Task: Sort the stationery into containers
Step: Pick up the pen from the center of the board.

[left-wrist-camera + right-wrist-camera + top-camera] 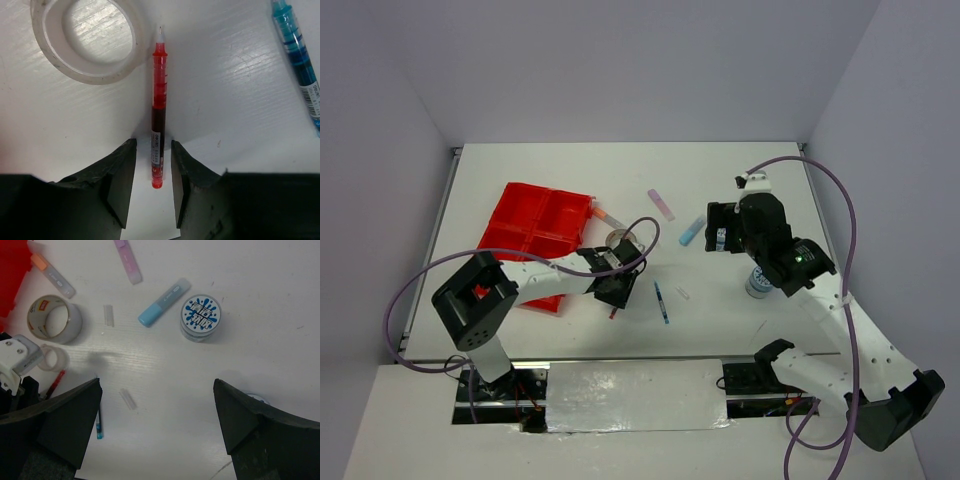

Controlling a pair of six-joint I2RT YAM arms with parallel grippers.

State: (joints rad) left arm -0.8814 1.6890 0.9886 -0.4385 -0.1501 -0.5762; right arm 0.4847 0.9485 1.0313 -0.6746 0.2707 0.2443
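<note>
The red pen (157, 130) lies flat on the table (240, 100), its rear end between the fingers (120, 185) of the left gripper (153, 170), tip pointing straight ahead. The jaws stand partly open with a narrow gap on each side, gripping nothing yet.

Risk: the grip would fall at the pen's very end, so the long front may droop or swivel on lifting. The tape ring (95, 76), ahead and to the left, could be nudged.

The right gripper (157, 385) is wide open and empty.
</note>
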